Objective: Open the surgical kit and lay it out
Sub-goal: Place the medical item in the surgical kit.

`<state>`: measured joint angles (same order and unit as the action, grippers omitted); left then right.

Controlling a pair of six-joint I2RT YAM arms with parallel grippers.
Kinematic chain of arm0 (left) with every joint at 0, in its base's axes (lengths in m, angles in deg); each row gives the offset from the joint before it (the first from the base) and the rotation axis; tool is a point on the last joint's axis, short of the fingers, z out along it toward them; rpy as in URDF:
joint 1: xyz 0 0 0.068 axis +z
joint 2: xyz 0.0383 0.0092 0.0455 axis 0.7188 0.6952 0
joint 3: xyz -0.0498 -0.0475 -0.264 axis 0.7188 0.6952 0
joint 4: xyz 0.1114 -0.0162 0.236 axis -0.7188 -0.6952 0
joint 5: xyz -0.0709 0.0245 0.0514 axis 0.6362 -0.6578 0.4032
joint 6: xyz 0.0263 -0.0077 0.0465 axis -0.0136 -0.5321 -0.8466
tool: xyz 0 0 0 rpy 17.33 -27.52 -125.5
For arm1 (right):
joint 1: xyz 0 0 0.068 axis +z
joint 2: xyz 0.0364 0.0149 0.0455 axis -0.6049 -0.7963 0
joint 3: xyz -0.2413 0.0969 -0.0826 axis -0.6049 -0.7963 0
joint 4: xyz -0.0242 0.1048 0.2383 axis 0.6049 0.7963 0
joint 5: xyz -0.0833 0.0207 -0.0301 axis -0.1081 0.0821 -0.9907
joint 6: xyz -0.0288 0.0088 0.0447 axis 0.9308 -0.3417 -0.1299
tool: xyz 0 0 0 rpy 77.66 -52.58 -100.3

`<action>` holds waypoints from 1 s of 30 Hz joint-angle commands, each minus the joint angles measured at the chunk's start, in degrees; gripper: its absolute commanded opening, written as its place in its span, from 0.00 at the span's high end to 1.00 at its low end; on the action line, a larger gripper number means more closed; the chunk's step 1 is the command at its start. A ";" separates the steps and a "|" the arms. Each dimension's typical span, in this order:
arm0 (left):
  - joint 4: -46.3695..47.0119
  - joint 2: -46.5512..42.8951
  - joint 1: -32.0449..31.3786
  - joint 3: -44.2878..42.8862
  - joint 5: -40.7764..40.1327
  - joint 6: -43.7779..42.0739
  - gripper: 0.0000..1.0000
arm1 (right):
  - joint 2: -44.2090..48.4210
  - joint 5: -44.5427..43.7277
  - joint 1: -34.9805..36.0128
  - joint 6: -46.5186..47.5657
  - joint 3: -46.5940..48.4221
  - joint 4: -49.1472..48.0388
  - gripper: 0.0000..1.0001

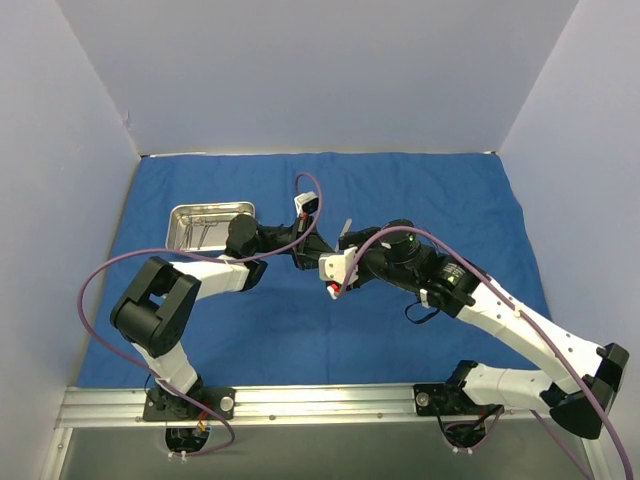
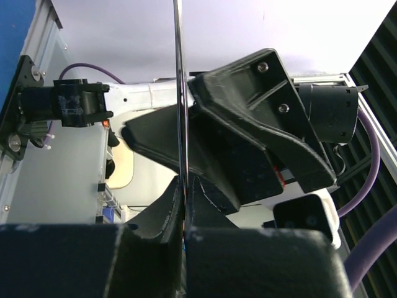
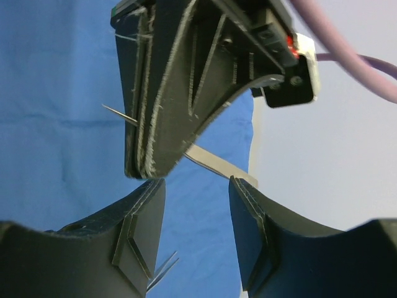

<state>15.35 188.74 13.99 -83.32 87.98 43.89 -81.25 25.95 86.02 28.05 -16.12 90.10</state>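
Above the black left gripper (image 2: pixel 185 194), the thin silver steel instrument (image 2: pixel 178 93), seen edge-on, is cut off by the top edge.

Plain royal-blue cloth (image 1: pixel 400 190), shiny silver tray (image 1: pixel 210 206) — purple cables (image 1: pixel 82 295), black-and-white arms (image 1: pixel 160 305).

The top camera looks down from behind the arm bases (image 1: pixel 186 404) at 6 o'clock toward the wall (image 1: pixel 320 70) at 12, and each wrist camera stares close past its own jaws at the other arm's, the meeting all three share.
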 commanded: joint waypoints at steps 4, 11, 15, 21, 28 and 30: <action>16.33 -3.13 -2.84 0.10 -2.74 9.60 0.98 | 2.03 0.10 0.16 2.84 -1.53 -2.46 0.55; 16.51 -3.57 -3.19 1.42 -3.27 10.22 0.98 | 2.56 -0.95 0.16 3.90 -0.57 -2.64 0.55; 16.86 -3.22 -3.80 0.81 -3.09 10.75 0.98 | 1.77 -0.60 0.16 5.22 -0.48 -2.73 0.57; 16.77 -3.49 -4.33 0.89 -3.09 11.18 0.98 | 0.71 0.10 0.07 6.98 -0.74 -2.82 0.74; 17.21 -3.13 -4.16 0.63 -3.09 11.10 0.76 | -0.78 2.74 -0.63 5.84 0.84 0.25 1.00; 17.21 -3.40 -2.84 0.98 -2.92 10.83 0.42 | -0.70 3.09 -1.07 4.43 1.01 1.22 1.00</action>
<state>15.44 187.45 10.62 -81.90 84.90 46.14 -81.44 27.02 85.53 35.77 -17.24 92.85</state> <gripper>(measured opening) 0.479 0.077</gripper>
